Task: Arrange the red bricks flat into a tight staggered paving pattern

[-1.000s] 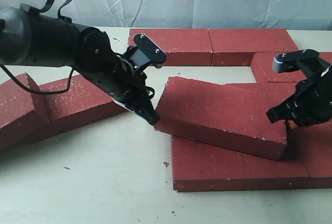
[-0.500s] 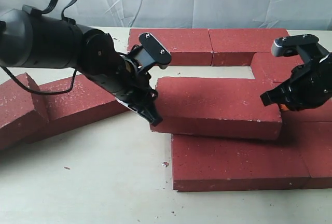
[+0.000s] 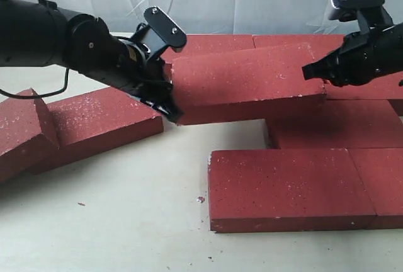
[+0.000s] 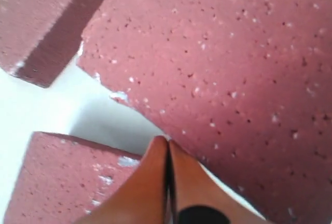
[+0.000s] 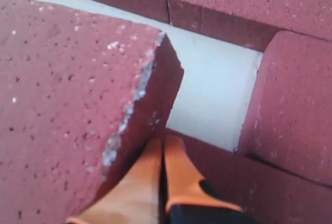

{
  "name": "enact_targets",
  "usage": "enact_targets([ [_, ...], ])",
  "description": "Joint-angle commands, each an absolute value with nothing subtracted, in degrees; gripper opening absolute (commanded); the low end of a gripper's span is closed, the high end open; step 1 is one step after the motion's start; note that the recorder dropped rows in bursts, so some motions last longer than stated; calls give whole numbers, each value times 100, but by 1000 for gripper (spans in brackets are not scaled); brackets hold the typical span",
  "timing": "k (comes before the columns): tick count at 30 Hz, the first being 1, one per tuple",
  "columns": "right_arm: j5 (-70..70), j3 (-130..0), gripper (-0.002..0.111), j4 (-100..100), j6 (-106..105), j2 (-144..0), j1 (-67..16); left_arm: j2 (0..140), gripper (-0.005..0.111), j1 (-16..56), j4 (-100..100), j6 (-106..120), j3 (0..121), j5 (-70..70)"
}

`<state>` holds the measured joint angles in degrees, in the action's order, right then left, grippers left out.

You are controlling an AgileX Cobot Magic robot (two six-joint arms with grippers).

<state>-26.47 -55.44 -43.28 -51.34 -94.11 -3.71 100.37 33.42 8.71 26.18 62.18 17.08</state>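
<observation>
In the exterior view, the lifted brick [image 3: 245, 82] sits in the upper middle of the frame, with its long axis running left to right. It lies between the two arms. The left gripper [image 3: 175, 116] bears on its left end and the right gripper [image 3: 307, 72] on its right end, so neither arm is nearer. It seems to us to be squeezed end to end and held clear of the table [image 3: 126, 209]. It hangs above the gap between the back row [image 3: 283, 40] and the front bricks [image 3: 283, 187], and we judge the next move to be lowering it there. We see no containers.

In the left wrist view, the orange fingers [image 4: 153, 182] are pressed together with nothing between them. Their tip meets the edge of the lifted brick [image 4: 233, 79].

In the right wrist view, the fingers [image 5: 140, 182] are likewise pressed together. They butt against the chipped end face of the lifted brick [image 5: 62, 94], and pale table shows beyond it.
</observation>
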Motion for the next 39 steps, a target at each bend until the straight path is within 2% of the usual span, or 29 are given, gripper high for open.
enact_targets([
  [1,-2082,-5983,-1,-4570,-5342,-10140,-758,10185,0,3322,944,2578,6179,784],
  [7,-1435,-6777,-1,-4523,-5342,-11158,-1260,10910,0,2987,935,2607,6179,-245],
  [12,-1541,-7057,-1,-4528,-5342,-11433,-1380,11122,0,2490,895,2607,6179,-361],
  [22,-1441,-7057,-1,-4387,-5500,-11465,-1815,11171,0,2182,812,2607,6179,170],
  [30,-1170,-7057,-1,-3540,-5417,-11725,-1652,11171,0,2161,772,2607,6179,110],
  [39,-1788,-7057,-1,-3305,-4938,-11543,-918,11121,0,2161,540,2591,6225,261],
])
